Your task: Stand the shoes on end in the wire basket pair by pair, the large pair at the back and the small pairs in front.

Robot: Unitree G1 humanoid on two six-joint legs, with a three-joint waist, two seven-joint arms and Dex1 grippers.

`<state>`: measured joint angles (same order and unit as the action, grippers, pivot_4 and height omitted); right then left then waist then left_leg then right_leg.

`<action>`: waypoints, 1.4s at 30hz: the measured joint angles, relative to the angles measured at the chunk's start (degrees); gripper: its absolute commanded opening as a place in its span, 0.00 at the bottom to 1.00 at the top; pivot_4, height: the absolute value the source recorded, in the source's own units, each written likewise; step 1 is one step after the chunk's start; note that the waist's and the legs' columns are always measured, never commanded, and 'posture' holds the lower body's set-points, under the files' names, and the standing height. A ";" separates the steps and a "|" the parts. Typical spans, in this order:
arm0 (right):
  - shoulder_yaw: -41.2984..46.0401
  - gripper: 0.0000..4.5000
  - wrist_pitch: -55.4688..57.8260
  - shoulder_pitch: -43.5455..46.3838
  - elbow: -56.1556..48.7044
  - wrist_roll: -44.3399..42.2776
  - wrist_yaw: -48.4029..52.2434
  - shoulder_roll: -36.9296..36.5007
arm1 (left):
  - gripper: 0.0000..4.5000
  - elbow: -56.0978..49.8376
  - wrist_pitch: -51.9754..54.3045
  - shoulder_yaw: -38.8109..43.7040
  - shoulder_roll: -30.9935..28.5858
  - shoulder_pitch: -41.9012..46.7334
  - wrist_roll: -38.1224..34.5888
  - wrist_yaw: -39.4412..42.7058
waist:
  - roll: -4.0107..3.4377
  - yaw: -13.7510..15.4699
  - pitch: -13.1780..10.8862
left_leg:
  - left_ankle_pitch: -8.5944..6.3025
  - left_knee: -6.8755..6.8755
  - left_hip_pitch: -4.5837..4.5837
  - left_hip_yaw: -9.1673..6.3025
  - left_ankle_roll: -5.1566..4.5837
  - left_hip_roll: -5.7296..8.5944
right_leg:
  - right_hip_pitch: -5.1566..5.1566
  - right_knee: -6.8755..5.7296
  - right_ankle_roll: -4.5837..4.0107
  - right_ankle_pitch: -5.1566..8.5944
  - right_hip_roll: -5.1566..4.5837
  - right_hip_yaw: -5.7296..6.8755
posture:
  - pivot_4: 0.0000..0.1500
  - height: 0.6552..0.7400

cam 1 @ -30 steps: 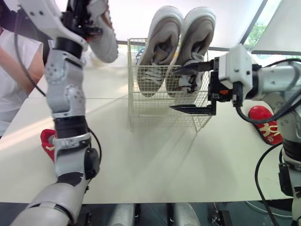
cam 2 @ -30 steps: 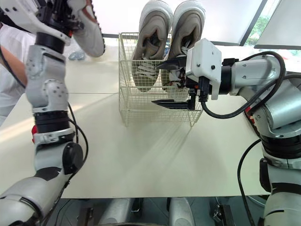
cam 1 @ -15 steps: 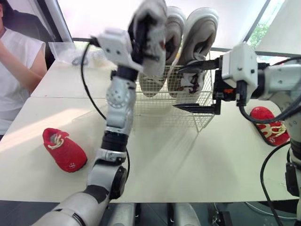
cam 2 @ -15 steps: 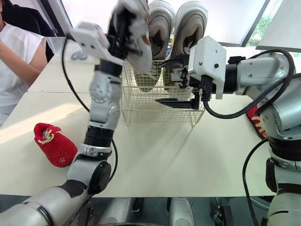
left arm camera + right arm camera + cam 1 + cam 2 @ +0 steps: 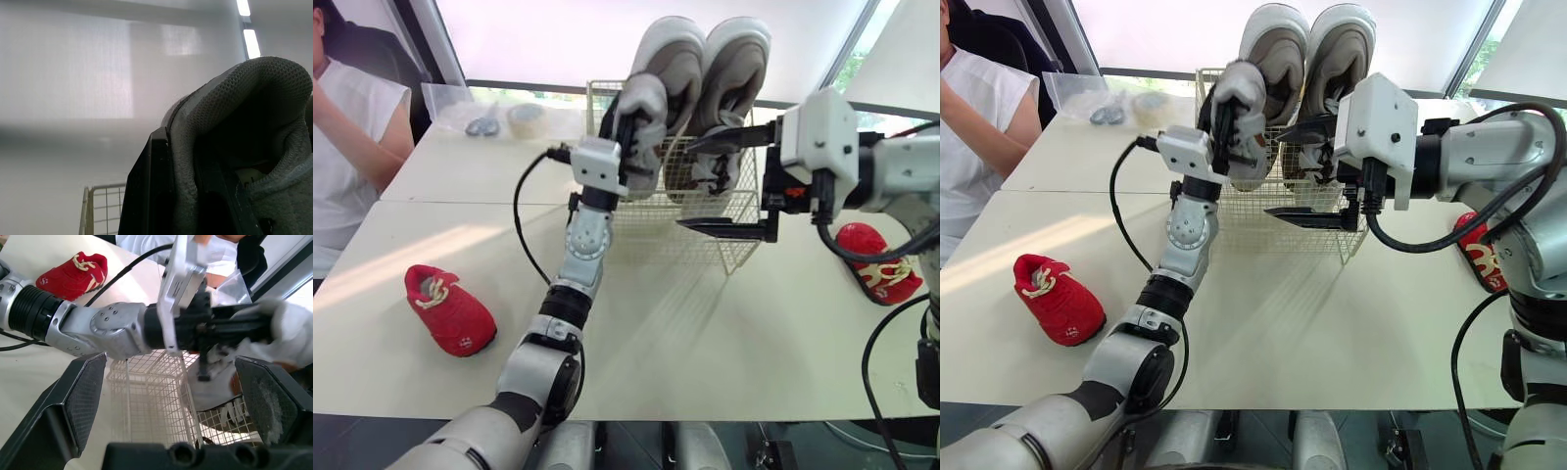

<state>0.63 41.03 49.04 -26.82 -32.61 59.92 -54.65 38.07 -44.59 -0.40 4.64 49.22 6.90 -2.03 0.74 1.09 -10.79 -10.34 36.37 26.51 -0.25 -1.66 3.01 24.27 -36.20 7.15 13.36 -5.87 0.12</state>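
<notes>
**Item: small grey shoe (image 5: 644, 106).** The left tool (image 5: 625, 137) is clamping it at the heel collar. In the left wrist view one black finger (image 5: 146, 196) is lying against the outside of the collar. The shoe is hanging heel-up and toe-down at the front-left corner of the wire basket (image 5: 729, 230). Its lower end appears to be dipping inside the rim, though whether it is touching the basket floor cannot be told.

**Item: large grey pair (image 5: 734, 69).** They are standing on end at the back of the basket, side by side, with their upper ends rising well above the rim.

**Item: red shoes.** One (image 5: 450, 311) is lying on the desk (image 5: 705, 333) to the left and one (image 5: 871, 259) to the right, both well apart from the basket.

**Step in hand, judged:** seating the small shoe in the front row. It is best lowered straight down with the toe kept clear of the wires and the sole kept from knocking the large pair just behind. Release is best held until the toe is resting on the basket floor and the shoe is leaning steadily. Its mate is already standing in the basket, at the front right.

**Pose, left arm:** it is reaching forward and upward from the desk edge, with the forearm steep and the wrist bent over the front wall.

**Pose, right arm:** it is reaching in level from the right. The right tool (image 5: 687, 186) is spreading wide, one finger above the other, empty, at the basket's right front.

**Also present:** a person (image 5: 347, 127) is sitting at the far left.
</notes>
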 measured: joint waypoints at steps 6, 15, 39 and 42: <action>0.03 1.00 0.03 0.00 -0.08 -0.23 -0.13 -0.33 | 0.19 0.28 0.98 -0.18 0.92 -1.91 -0.65 -0.21 | -0.11 1.06 0.11 | -0.06 0.13 -0.13 -0.01 0.10 -0.01 | -0.21 0.02 -0.07 -0.04 0.00 0.01 | 1.00 0.94; 0.02 1.00 -0.35 -0.05 -0.03 -0.17 -0.48 -0.25 | 0.98 -9.53 10.53 -2.37 -1.84 -9.29 -5.70 9.97 | -0.19 1.06 0.18 | -0.06 0.21 -0.23 -0.01 0.07 -0.06 | -0.42 0.13 -0.34 -0.06 0.01 0.04 | 1.00 0.94; 1.16 1.00 -2.61 -4.47 0.99 0.98 -2.42 0.96 | 0.98 -57.19 74.46 8.58 -30.09 -26.68 -45.59 32.19 | -0.70 -0.40 0.51 | -0.05 -0.23 -0.02 0.07 0.10 -0.68 | -0.16 0.87 -0.65 -0.19 0.26 0.15 | 1.00 0.94; 5.17 1.00 -2.07 -6.47 3.62 1.54 -5.27 0.23 | 0.98 -60.11 85.31 13.15 -38.99 -23.44 -58.92 36.59 | -0.70 -0.38 0.50 | -0.05 -0.22 -0.01 0.13 0.10 -0.63 | -0.15 0.89 -0.66 -0.19 0.24 0.13 | 1.00 0.94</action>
<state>5.80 38.95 42.57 -23.19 -31.07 54.65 -54.42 -22.04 40.71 12.75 -34.35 25.78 -52.02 34.57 0.04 0.71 -10.29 -10.40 36.15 26.49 -0.12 -1.56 2.37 24.12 -35.31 6.49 13.17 -5.63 0.25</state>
